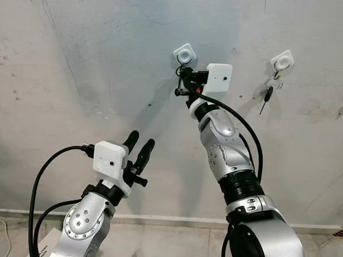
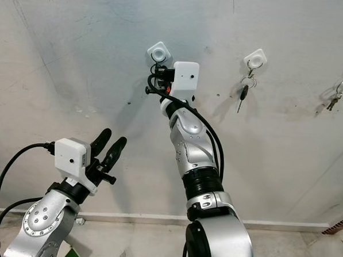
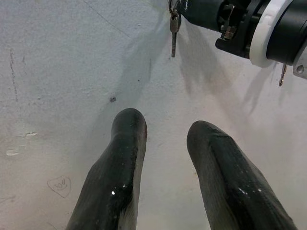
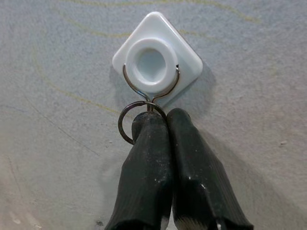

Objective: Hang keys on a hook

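Right gripper is pinching the key ring shut-fingered, directly below the white hook, ring touching its wire. Left gripper is hanging open, empty, well apart.

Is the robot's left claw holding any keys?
No, the left gripper has its two black fingers spread apart with only bare wall between them; the keys hang by the right gripper.

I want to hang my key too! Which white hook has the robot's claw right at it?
The leftmost white hook. The right claw is shut on a key ring just below it. The middle hook already has keys hanging, with no claw near.
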